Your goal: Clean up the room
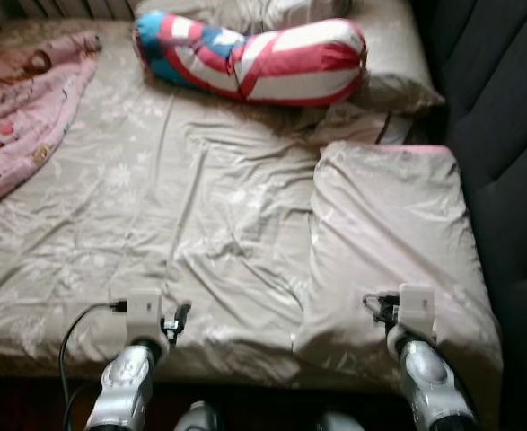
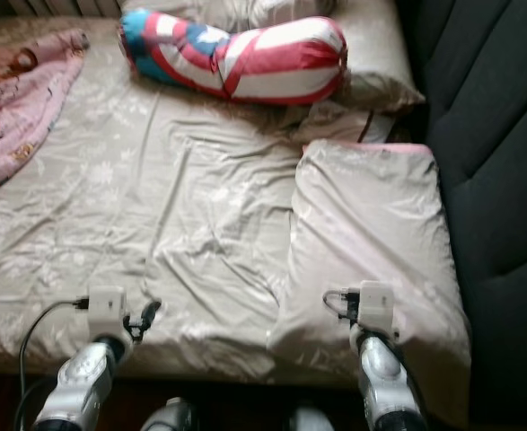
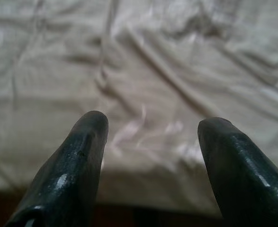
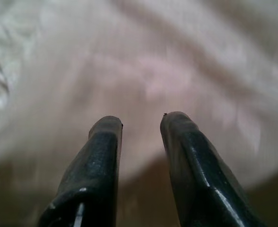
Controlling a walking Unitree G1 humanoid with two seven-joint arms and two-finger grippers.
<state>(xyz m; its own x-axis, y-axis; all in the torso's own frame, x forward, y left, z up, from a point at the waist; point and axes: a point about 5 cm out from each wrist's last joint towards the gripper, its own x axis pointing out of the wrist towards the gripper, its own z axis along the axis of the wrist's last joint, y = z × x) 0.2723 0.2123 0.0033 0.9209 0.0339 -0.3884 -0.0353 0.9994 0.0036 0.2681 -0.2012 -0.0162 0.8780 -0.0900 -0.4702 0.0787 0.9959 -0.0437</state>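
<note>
A bed with a wrinkled beige flowered sheet [image 1: 200,206] lies before me. On its right side rests a beige pillow [image 1: 389,233] with a pink far edge. A red, white and blue striped bolster [image 1: 254,58] lies across the far end. A pink patterned blanket [image 1: 21,108] is bunched at the far left. My left arm [image 1: 128,368] reaches over the bed's near edge; my left gripper [image 3: 153,123] is open above the sheet, holding nothing. My right arm [image 1: 425,359] is over the near end of the beige pillow, with my right gripper [image 4: 141,118] open and empty.
A dark padded wall or headboard [image 1: 505,135] runs along the bed's right side. Another beige pillow [image 1: 398,54] sits under and behind the bolster. A black cable [image 1: 70,332] loops off my left wrist. Dark floor shows below the bed's near edge.
</note>
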